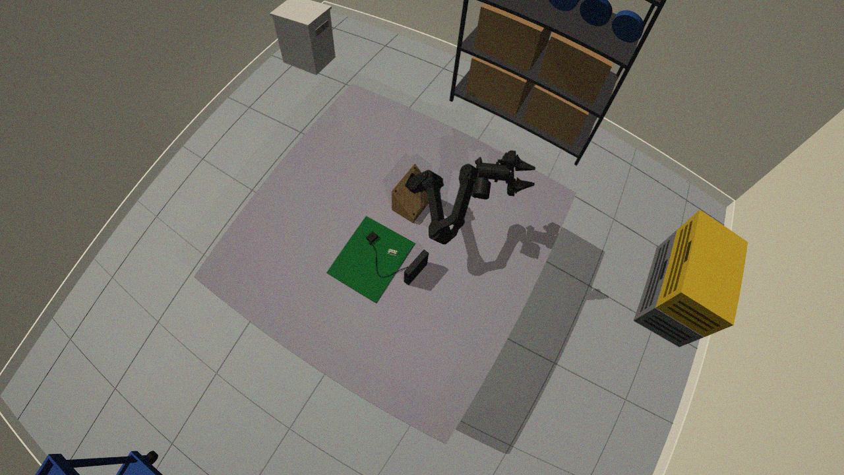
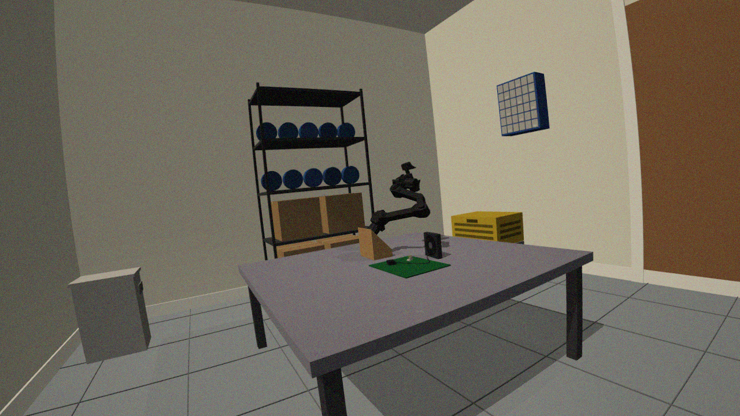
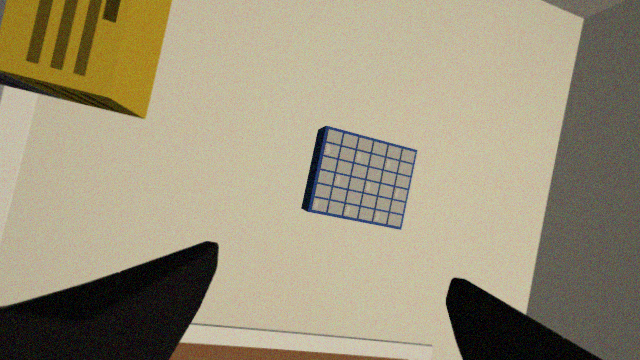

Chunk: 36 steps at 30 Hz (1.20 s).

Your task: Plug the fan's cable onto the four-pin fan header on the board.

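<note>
From where I stand, the fan's cable (image 1: 378, 268) (image 2: 421, 262) curves over the green circuit board (image 1: 357, 267) (image 2: 411, 270), from the black fan (image 1: 416, 267) (image 2: 432, 245) to a small dark block (image 1: 372, 237) (image 2: 391, 262) on the board, probably its plug. I can't make out pins, but the pale fitting (image 1: 392, 251) (image 2: 409, 257) nearby is likely the header, and nothing is on it. I'd expect a light, stiff plug on a soft, springy lead that could tug it askew; best to take the plug by its opposite sides, never by the wire, and press gently, as pins bend. The claw (image 1: 534, 175) (image 3: 332, 271) is spread wide with nothing in it, raised away from the bench (image 1: 330, 330) (image 2: 414, 310). Beyond, the shelving unit (image 1: 613, 106) (image 2: 367, 155) carries brown boxes (image 1: 508, 38) (image 2: 300, 219), their contents hidden from me, and a yellow crate (image 1: 711, 265) (image 2: 473, 227) (image 3: 137, 65) keeps its own hidden too.
</note>
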Each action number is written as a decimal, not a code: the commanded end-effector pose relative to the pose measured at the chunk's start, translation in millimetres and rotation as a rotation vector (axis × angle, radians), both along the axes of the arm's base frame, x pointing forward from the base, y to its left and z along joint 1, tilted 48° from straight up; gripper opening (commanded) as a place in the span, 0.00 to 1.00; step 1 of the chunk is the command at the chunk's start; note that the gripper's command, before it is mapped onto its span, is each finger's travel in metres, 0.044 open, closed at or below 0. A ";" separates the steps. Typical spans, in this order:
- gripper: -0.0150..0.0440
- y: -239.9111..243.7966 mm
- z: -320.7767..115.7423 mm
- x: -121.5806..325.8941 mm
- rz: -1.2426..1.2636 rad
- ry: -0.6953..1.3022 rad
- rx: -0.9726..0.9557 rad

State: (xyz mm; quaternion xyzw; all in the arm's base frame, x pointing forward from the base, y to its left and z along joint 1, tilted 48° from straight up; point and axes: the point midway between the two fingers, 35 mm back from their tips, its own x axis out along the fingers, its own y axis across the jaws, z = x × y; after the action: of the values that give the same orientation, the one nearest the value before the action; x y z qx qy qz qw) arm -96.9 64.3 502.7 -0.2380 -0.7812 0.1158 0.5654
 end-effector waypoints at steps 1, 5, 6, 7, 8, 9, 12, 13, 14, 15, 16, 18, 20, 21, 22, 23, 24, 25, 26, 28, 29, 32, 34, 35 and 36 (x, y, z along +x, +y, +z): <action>0.98 0.0 0.0 0.0 0.000 0.000 0.000; 0.96 -1.0 0.1 -1.9 0.000 -0.009 0.005; 0.91 -4.2 0.5 -7.7 0.000 -0.034 0.019; 0.87 -9.8 1.0 -17.1 0.001 -0.076 0.044; 0.82 -17.2 1.2 -28.2 0.002 -0.124 0.076; 0.78 -25.1 1.1 -39.0 0.003 -0.172 0.111; 0.64 -52.1 -1.3 -69.2 0.009 -0.303 0.227; 0.61 -62.2 -2.7 -78.5 0.011 -0.343 0.269; 0.61 -72.7 -4.5 -87.2 0.013 -0.381 0.314; 0.61 -79.7 -4.9 -89.7 0.041 -0.383 0.325; 0.61 -86.1 -5.2 -91.7 0.066 -0.385 0.335; 0.61 -99.3 -6.9 -97.8 0.092 -0.406 0.371; 0.61 -112.1 -9.4 -104.9 0.100 -0.436 0.419; 0.61 -118.2 -10.9 -108.4 0.100 -0.453 0.445; 0.61 -124.3 -12.4 -111.8 0.099 -0.469 0.471; 0.61 -130.5 -14.1 -115.1 0.098 -0.484 0.498; 0.61 -136.7 -15.8 -118.2 0.098 -0.499 0.525; 0.61 -145.3 -18.2 -121.9 0.098 -0.517 0.562; 0.61 -158.1 -22.0 -126.9 0.097 -0.541 0.617; 0.61 -185.9 -31.0 -135.3 0.097 -0.585 0.738; 0.61 -200.1 -36.1 -138.5 0.097 -0.602 0.800; 0.61 -243.3 -53.4 -143.5 0.095 -0.636 0.992; 0.61 -272.0 -66.5 -143.0 0.094 -0.642 1.124; 0.61 -286.6 -74.0 -141.3 0.104 -0.644 1.184; 0.61 -299.4 -81.0 -139.1 0.113 -0.643 1.238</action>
State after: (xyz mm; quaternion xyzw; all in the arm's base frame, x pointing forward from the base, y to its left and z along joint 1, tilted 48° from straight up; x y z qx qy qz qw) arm -241.0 -199.5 438.2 0.0957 -0.8710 -0.3477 0.3337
